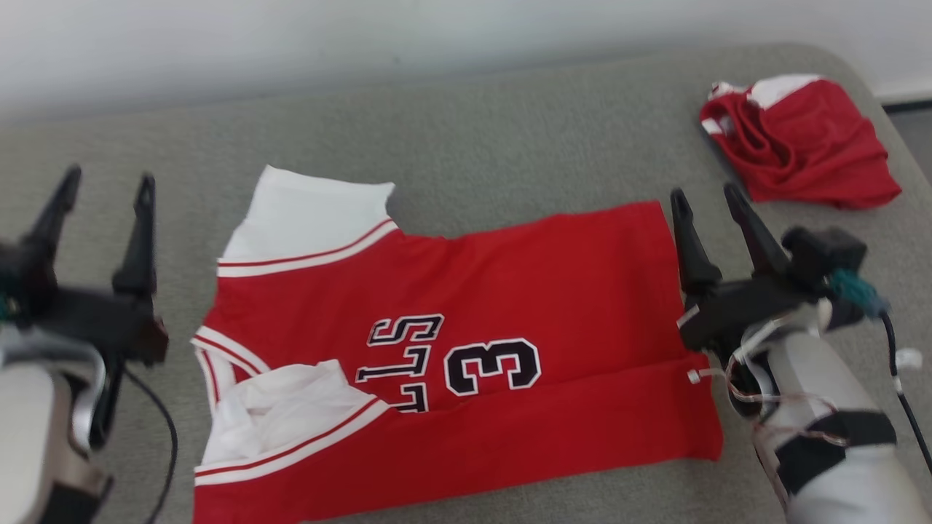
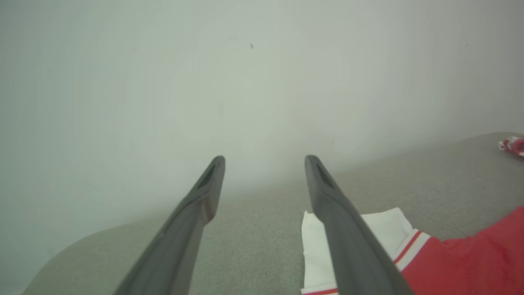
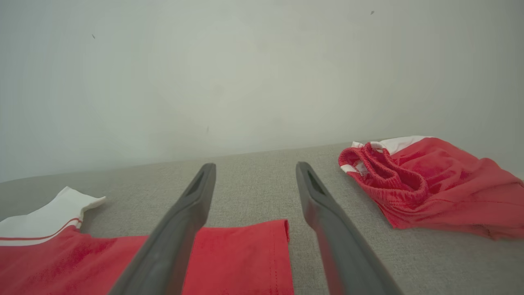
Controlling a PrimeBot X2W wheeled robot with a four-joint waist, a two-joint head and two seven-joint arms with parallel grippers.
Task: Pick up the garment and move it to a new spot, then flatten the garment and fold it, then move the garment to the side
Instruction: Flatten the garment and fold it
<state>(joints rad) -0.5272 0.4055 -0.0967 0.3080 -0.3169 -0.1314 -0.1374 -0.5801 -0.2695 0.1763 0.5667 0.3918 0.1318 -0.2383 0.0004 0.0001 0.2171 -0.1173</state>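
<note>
On the left, the left fingers (image 1: 144, 211) are spread apart and hold nothing. They hang over the grey tabletop (image 1: 510, 138), just beside the red shirt (image 1: 575, 291). The red shirt lies flat in the middle of the tabletop, white sleeves to the left, with its near edge folded over. At the shirt's right edge, the right fingers (image 1: 686, 229) are spread apart too, and hold nothing. Far off on the right lie crumpled red shorts (image 1: 808, 149).

To me the garment (image 1: 582, 276) looks like smooth, faintly sheeny cloth, as do the shorts (image 1: 808, 145) at two o'clock; the tabletop (image 1: 510, 124) is coarse matt weave; left gripper (image 1: 109, 175) and right gripper (image 1: 705, 191) are matt dark plastic.
</note>
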